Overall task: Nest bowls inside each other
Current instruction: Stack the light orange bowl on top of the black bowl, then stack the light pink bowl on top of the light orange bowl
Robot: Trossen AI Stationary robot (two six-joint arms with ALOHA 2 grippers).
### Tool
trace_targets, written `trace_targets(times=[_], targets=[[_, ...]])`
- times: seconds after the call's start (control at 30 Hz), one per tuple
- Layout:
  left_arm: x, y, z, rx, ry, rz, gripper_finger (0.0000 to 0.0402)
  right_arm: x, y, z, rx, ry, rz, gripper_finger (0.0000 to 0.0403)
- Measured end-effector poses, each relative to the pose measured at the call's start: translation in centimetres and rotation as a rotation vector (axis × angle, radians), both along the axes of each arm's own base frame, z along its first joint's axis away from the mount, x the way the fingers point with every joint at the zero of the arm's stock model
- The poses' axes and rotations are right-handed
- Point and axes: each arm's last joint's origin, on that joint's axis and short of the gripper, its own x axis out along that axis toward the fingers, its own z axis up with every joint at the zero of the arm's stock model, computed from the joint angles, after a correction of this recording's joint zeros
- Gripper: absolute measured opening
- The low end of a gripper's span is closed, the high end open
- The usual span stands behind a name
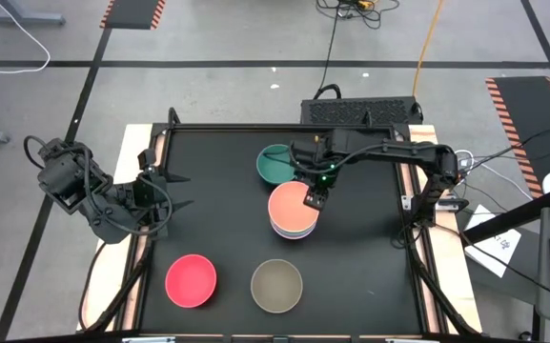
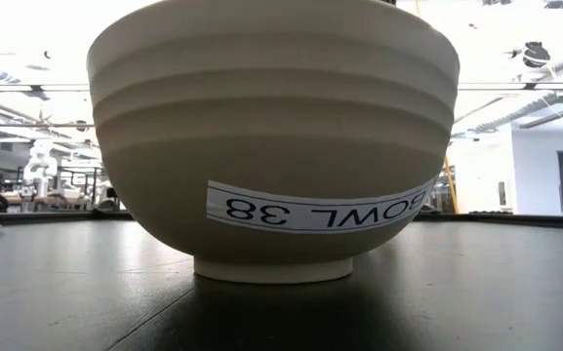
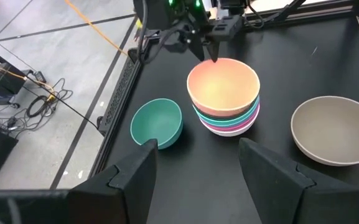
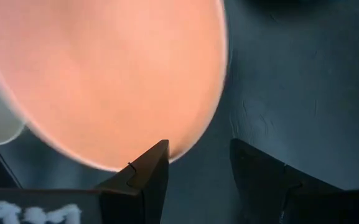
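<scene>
The black worktop (image 1: 217, 191) carries everything under inspection. The right arm reaches in from the far right, stretched across to the middle, its right gripper (image 1: 316, 201) tipped down at the far edge of the bowl stack (image 1: 292, 217); the fingers stand apart astride the rim of the top peach-orange bowl (image 3: 223, 86), one inside and one outside, clamping nothing that I can confirm. The left arm waits folded at the left edge of the worktop, its left gripper (image 3: 195, 163) spread wide and empty, pointed toward the stack. The stack sits centre-right, with teal, magenta and white rims showing beneath the peach one. Loose bowls remain: a dark green bowl (image 1: 275, 164) just beyond the stack, an olive-grey bowl (image 1: 276, 285) near the front edge, a red-pink bowl (image 1: 191, 281) to its left, each apart from the stack. In my judgement these are light, stiff plastic with ridged outer walls on at least the grey one, likely to slide or tip if pushed; the sound hold is a pinch across the rim wall, lifted level so the bowl seats squarely.
</scene>
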Motion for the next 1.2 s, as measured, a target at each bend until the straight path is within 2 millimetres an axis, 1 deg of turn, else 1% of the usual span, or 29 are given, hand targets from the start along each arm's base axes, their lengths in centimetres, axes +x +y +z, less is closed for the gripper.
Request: trace_targets(times=[0.1,0.2,0.4,0.5,0.57,0.63,0.7,0.8,0.93,1.0,1.07,1.1,1.17,1.2], targets=[[0.0,0.0,0.0,-0.002,-0.001,0.0,0.0228,-0.1,-0.3,-0.6,0.004,0.009,-0.002,0.0164],[0.0,0.0,0.0,-0.011,-0.006,0.007,0.0228,0.0,-0.6,-0.3,0.0,-0.008,-0.006,0.0164],[0.0,0.0,0.0,-0.021,-0.01,0.014,0.0228,0.6,-0.4,2.8,-0.022,-0.13,0.006,0.0164],[0.0,0.0,0.0,-0.029,-0.013,0.021,0.0228,0.8,-0.1,3.9,-0.054,-0.165,0.004,0.0164],[0.2,-0.1,-0.4,-0.02,-0.009,0.031,0.0228,0.6,0.2,4.7,-0.109,-0.169,0.015,0.0164],[0.5,-0.2,-1.0,0.018,-0.006,0.056,0.0228,0.0,0.9,6.1,-0.163,-0.19,0.035,0.0164],[0.9,-0.3,-1.9,0.06,0.014,0.077,0.0228,-0.9,2.0,8.2,-0.207,-0.29,0.072,0.0164],[1.6,-0.3,-3.3,0.114,0.05,0.101,0.0228,-2.7,4.0,11.6,-0.245,-0.503,0.128,0.0164],[2.2,-0.3,-4.7,0.162,0.065,0.122,0.0228,-6.5,6.6,15.9,-0.318,-0.756,0.165,0.0164],[2.0,-0.3,-5.1,0.139,0.053,0.12,0.0228,-8.9,7.9,17.2,-0.372,-0.83,0.173,0.0164],[1.6,-0.2,-5.6,0.097,0.048,0.1,0.0228,-10.6,8.9,17.2,-0.42,-0.851,0.167,0.0164],[1.2,-0.2,-6.0,0.072,0.057,0.088,0.0228,-11.2,9.3,16.8,-0.431,-0.857,0.167,0.0164],[0.6,-0.1,-7.0,0.009,0.061,0.096,0.0228,-12.0,10.1,15.4,-0.428,-0.865,0.168,0.0164],[0.1,0.1,-7.7,-0.028,0.067,0.115,0.0228,-12.1,10.5,14.4,-0.422,-0.87,0.171,0.0164]])
